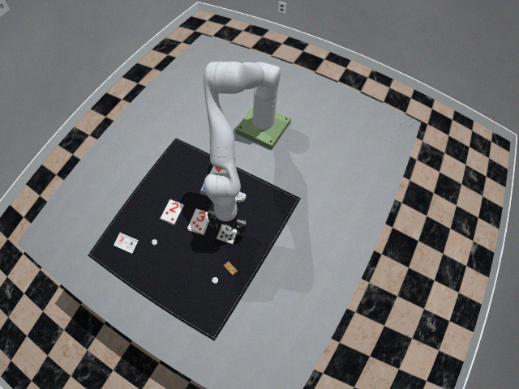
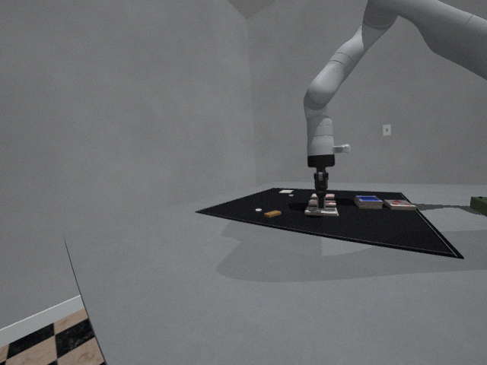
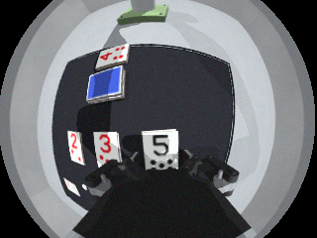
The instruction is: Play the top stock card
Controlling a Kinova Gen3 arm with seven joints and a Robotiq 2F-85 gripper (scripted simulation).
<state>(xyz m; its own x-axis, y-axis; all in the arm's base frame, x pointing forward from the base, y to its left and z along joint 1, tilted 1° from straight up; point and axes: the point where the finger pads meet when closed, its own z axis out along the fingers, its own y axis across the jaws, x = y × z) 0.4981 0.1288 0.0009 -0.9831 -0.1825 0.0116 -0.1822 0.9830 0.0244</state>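
My gripper point(image 1: 238, 226) point(image 2: 321, 201) point(image 3: 161, 156) is open and hangs low over a pile topped by a face-up black 5 point(image 1: 226, 233) point(image 2: 321, 212) point(image 3: 160, 147); its fingers stand apart on either side of that card, holding nothing. To its left lie piles topped by a red 3 point(image 1: 199, 220) point(image 3: 106, 147) and a red 2 point(image 1: 171, 211) point(image 3: 74, 146). The blue-backed face-down stock point(image 2: 367, 201) point(image 3: 106, 83) sits farther back, mostly hidden by the arm in the top view. A face-up red 4 point(image 1: 218, 168) point(image 2: 399, 204) point(image 3: 113, 56) lies beyond it.
All lie on a black mat point(image 1: 167, 292) point(image 2: 374, 231) point(image 3: 185, 93). A small white label card point(image 1: 126, 242), two white discs point(image 1: 154, 241) point(image 1: 215, 279) and a small brown block point(image 1: 230, 267) point(image 2: 272, 214) lie on the mat. The arm's green base point(image 1: 263, 127) stands behind.
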